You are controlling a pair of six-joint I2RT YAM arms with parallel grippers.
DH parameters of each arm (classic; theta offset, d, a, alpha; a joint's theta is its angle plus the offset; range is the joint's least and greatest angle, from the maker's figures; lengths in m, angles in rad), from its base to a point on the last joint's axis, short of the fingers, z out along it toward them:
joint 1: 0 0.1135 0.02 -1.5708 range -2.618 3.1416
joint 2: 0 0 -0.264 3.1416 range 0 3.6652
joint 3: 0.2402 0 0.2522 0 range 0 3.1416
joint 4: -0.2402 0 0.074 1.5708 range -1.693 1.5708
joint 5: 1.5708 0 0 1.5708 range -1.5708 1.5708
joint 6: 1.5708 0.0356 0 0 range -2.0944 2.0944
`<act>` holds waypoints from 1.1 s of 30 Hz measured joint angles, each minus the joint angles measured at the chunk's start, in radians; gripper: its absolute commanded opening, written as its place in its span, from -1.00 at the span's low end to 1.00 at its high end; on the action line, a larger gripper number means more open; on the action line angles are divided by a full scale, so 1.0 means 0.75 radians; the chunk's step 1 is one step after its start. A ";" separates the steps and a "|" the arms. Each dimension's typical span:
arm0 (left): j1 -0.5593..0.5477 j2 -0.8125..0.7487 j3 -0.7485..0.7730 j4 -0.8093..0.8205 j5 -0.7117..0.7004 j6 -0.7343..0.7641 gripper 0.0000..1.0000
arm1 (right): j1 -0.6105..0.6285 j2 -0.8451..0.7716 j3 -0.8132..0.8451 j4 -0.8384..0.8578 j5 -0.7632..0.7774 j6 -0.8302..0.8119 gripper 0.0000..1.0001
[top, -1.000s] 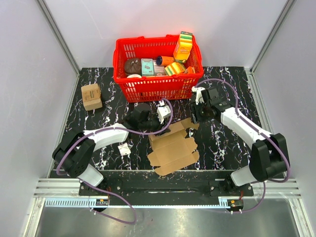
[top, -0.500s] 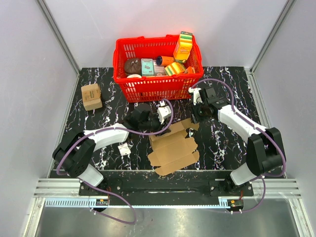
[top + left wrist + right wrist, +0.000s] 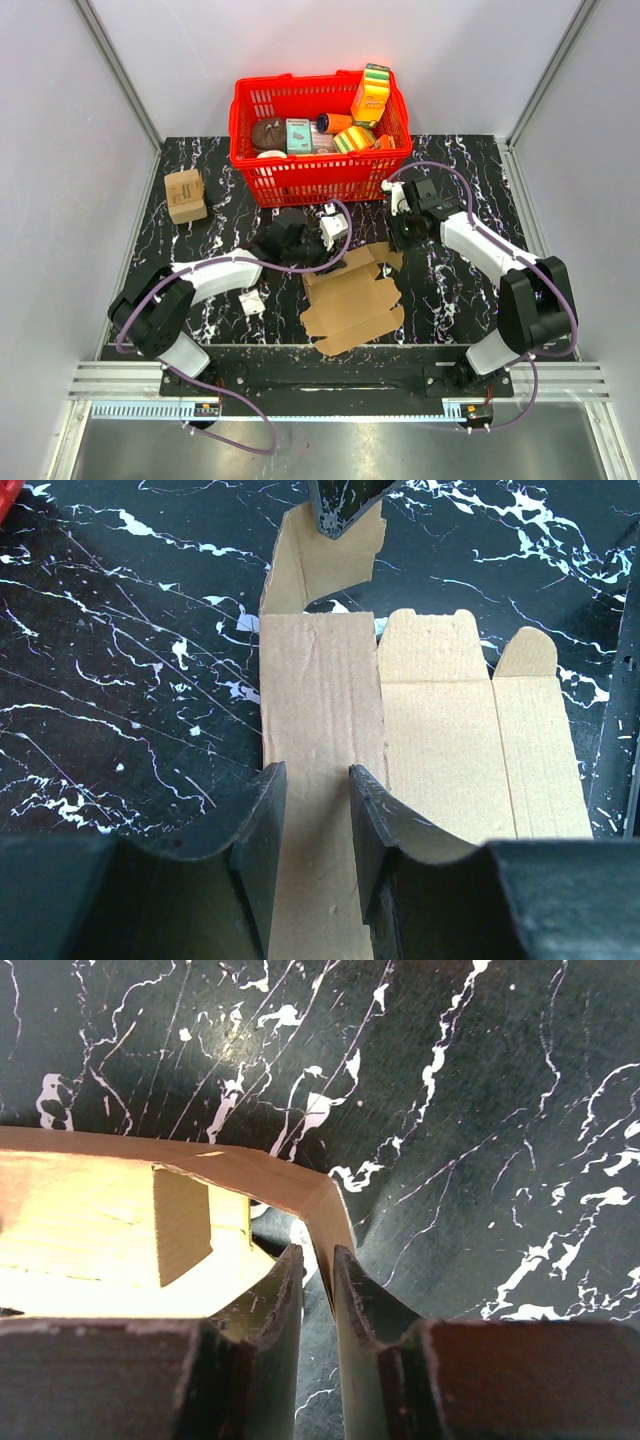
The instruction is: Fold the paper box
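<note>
A partly folded paper box (image 3: 352, 300) is laid near the middle of the desk (image 3: 460, 290). Its far flap is pinched between the right fingers (image 3: 272, 1305); the left fingers (image 3: 262, 828) are held narrowly parted over a panel. The thin flap could be torn if tugged hard.

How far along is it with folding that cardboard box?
Barely started. Done: one flap at the far right corner of the paper box is bent upward. In hand: the right gripper pinches that flap's edge, and the left gripper, nearly shut, sits over a panel. Left: the near panels still lie open, so only the far long wall is raised and nothing is closed.
</note>
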 measured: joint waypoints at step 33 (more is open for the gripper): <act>-0.009 0.001 0.000 -0.006 -0.001 0.005 -0.29 | -0.014 0.041 0.004 0.065 -0.141 0.277 -0.62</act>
